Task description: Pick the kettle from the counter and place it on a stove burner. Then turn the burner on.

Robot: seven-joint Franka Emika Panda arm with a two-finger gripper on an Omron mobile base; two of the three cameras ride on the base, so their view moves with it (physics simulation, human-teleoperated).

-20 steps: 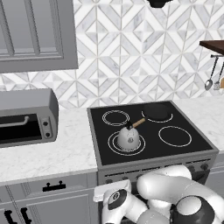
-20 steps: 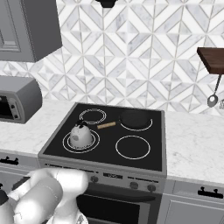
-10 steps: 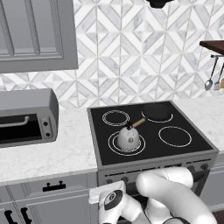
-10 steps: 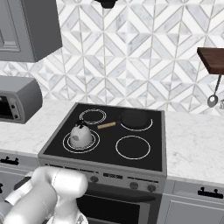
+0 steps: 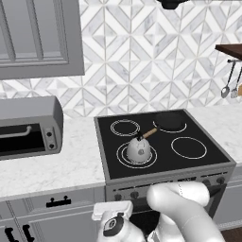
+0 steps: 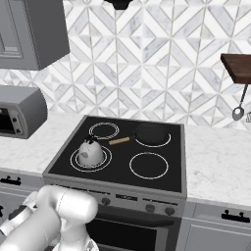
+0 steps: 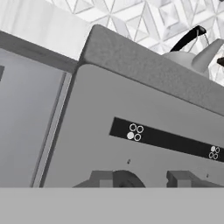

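On the front-left stove burner sits the kettle, centred inside the 2 white rings at about 7 o'clock on the black cooktop. It is off the worktop, so the placing half of the task looks done and only the switching-on remains.

Seen from the hand view, the kettle's spout rises toward 2 o'clock and the thin black handle arcs over the dome along the same line. I judge its long axis to run roughly front to back across the stove, spout to the front. The base views are too small to confirm this.

At 1 o'clock from the kettle lies a dark pan, its wooden handle reaching back toward the kettle without touching it.

Below the cooktop edge, the tool is low against the grey control panel, facing a dark knob under the strip of burner icons, which fits the next step of turning the burner on. Whether its jaws are clamped on that knob I cannot tell.

A toaster oven stands at 9 o'clock on the worktop.
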